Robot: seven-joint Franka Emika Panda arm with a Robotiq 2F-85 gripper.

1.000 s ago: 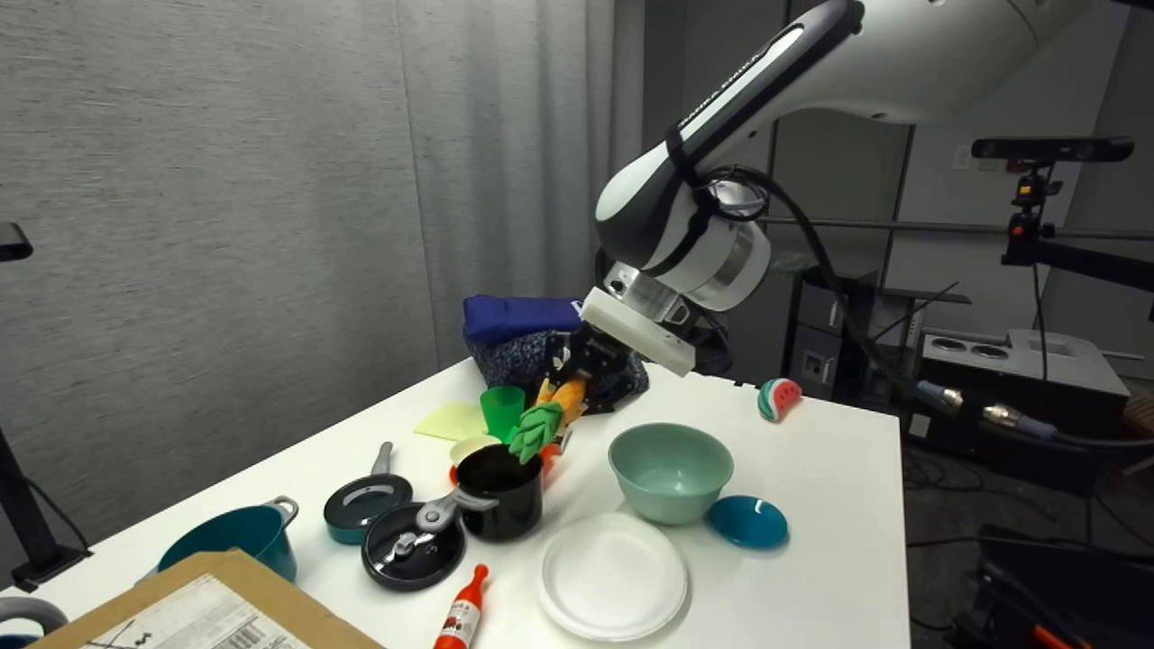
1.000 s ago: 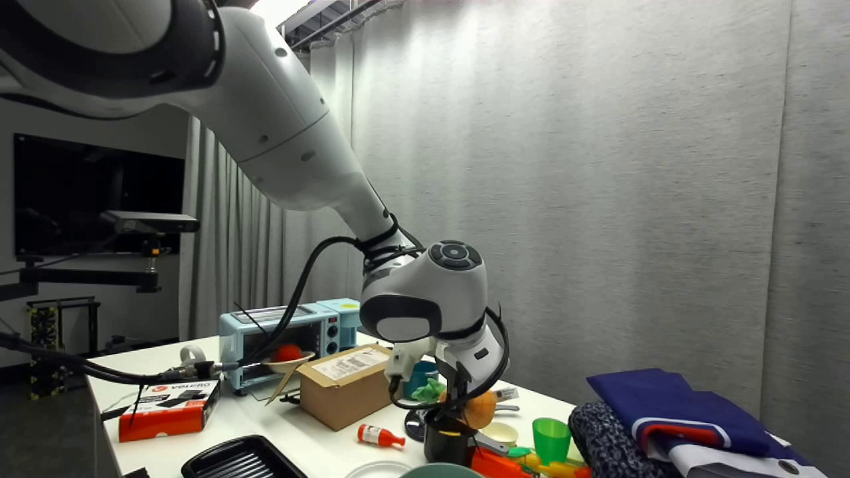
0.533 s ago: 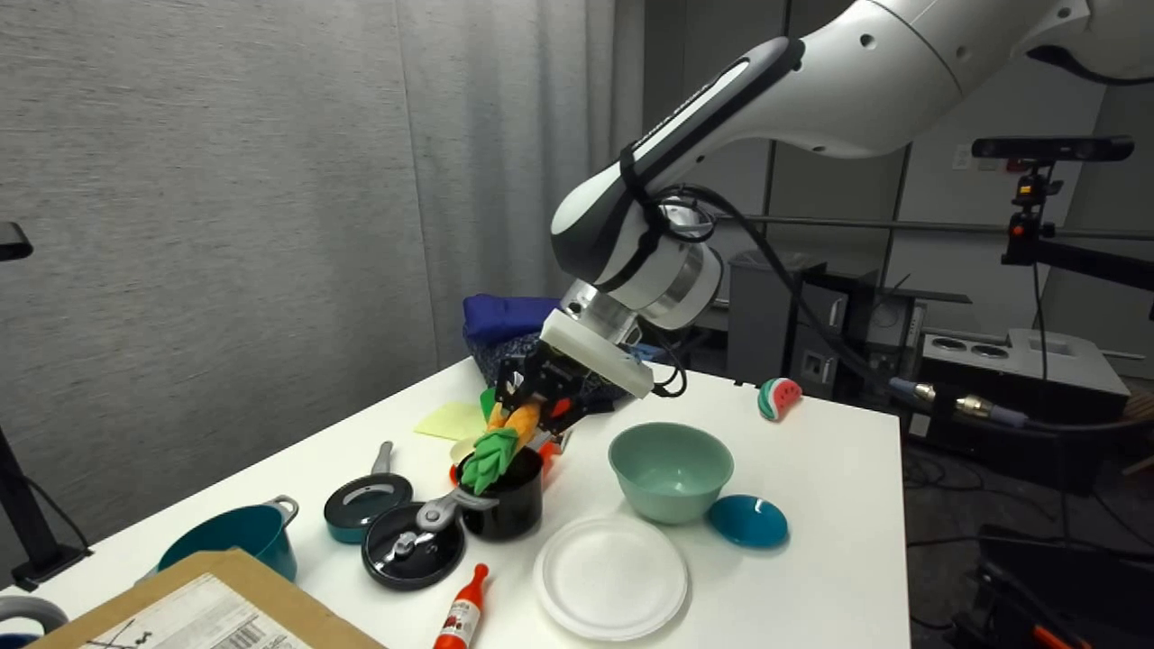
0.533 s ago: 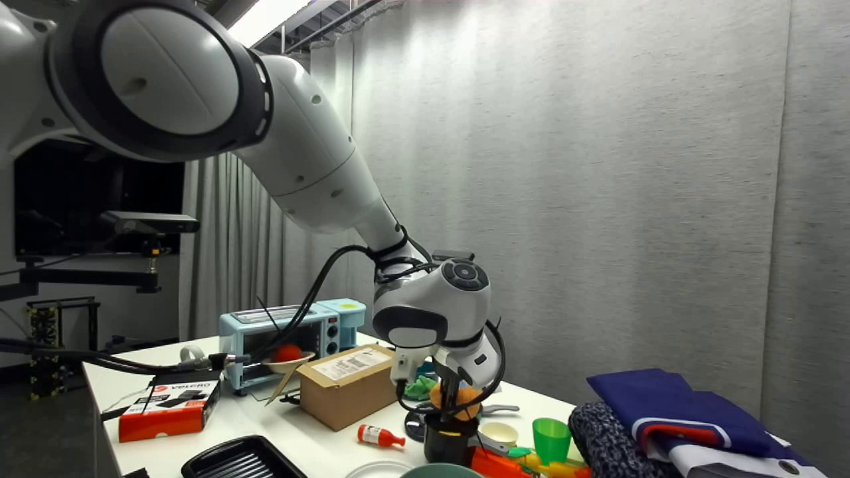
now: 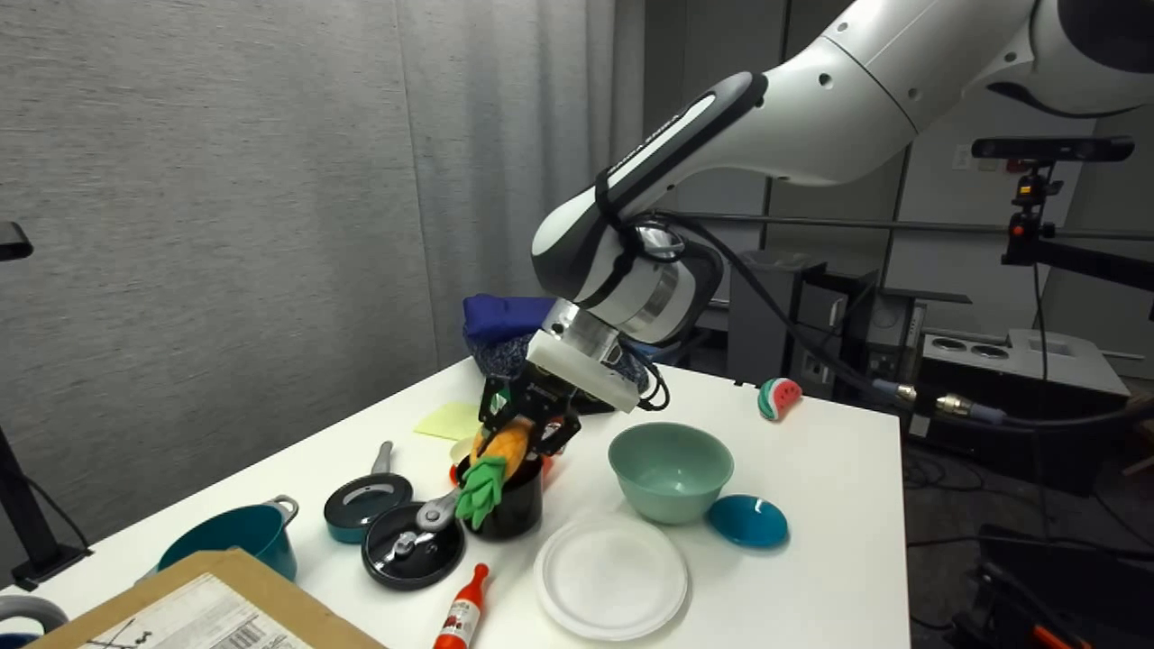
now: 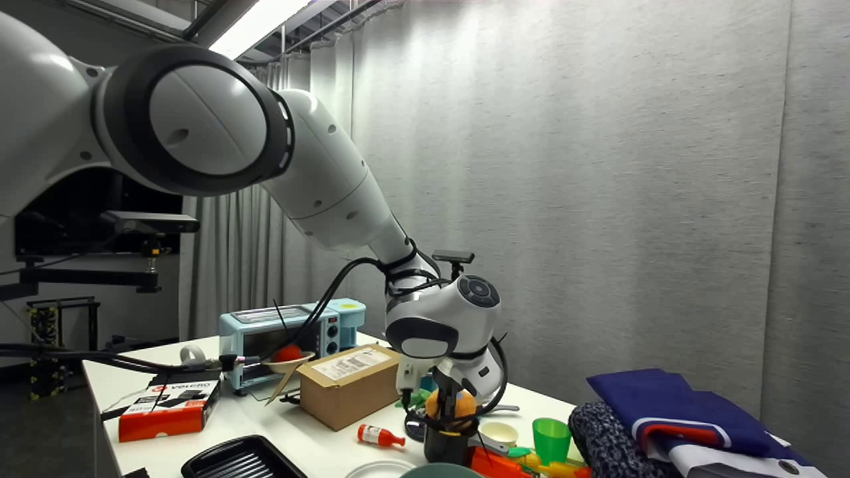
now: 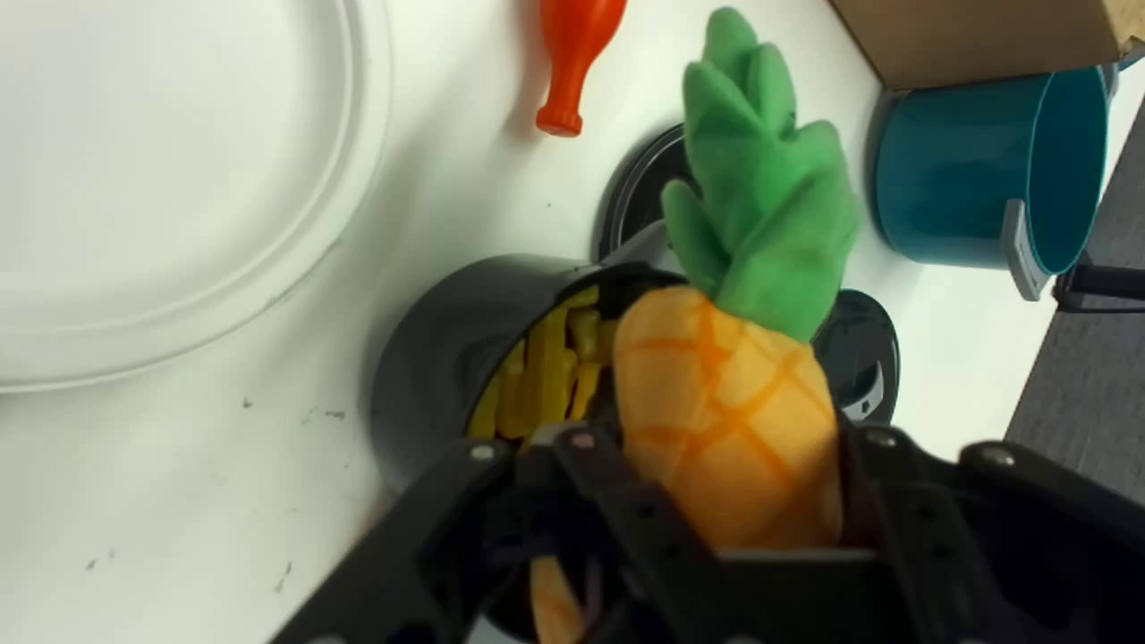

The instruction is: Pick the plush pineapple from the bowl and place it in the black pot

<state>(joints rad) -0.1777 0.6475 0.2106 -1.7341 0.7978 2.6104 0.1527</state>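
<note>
The plush pineapple (image 5: pixel 509 446) is orange-yellow with green leaves and also shows in the wrist view (image 7: pixel 725 402). My gripper (image 5: pixel 517 440) is opening around its body, with the fingers (image 7: pixel 729 438) on either side; the fingertips are hidden. The pineapple is tilted, its leaves pointing down and forward past the rim of the black pot (image 5: pixel 521 512). Its body is over the pot's mouth, and whether it touches the rim is unclear. The wrist view shows yellow pieces inside the pot (image 7: pixel 429 358). The mint-green bowl (image 5: pixel 672 482) stands beside the pot without the pineapple in it.
A black lid (image 5: pixel 406 563) lies against the pot's handle side. A frying pan (image 5: pixel 368 498), a teal pot (image 5: pixel 230 532) and a cardboard box (image 5: pixel 207 599) are further off. A red bottle (image 5: pixel 462 615), white plate (image 5: pixel 613 577), blue dish (image 5: pixel 748 521) and green cup (image 6: pixel 551 438) are near.
My gripper has carried the plush pineapple sideways and down to the black pot. Its leaves have gone from above the pot's mouth to in front of its rim.
</note>
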